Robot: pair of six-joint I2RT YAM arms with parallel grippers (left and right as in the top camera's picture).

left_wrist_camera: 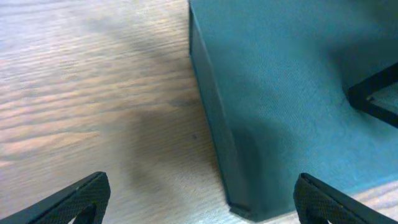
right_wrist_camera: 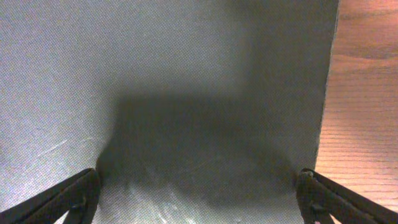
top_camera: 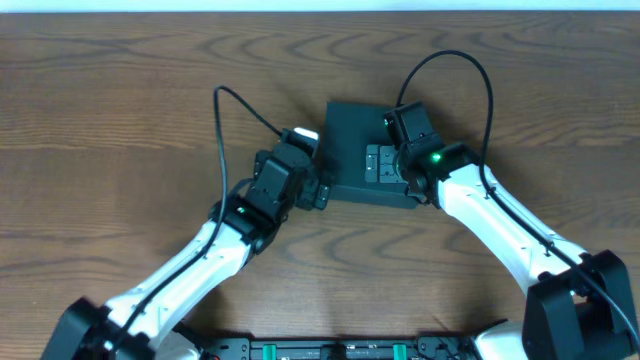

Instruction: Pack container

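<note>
The container [top_camera: 350,130] is a dark teal-green square box with its lid down, in the middle of the table in the overhead view. My left gripper [top_camera: 322,190] is open at the box's front left corner. In the left wrist view its jaws [left_wrist_camera: 202,183] straddle that corner of the container [left_wrist_camera: 292,93], one finger over the table, one over the lid. My right gripper [top_camera: 385,165] is open over the lid's right part. In the right wrist view its jaws [right_wrist_camera: 200,177] are spread wide just above the lid [right_wrist_camera: 186,81]. Neither gripper holds anything. The box's inside is hidden.
The wooden table [top_camera: 120,120] runs all round the box. Black cables [top_camera: 485,80] loop off the left arm [top_camera: 235,105] and the right arm. A finger of the right gripper shows at the right edge of the left wrist view [left_wrist_camera: 373,96].
</note>
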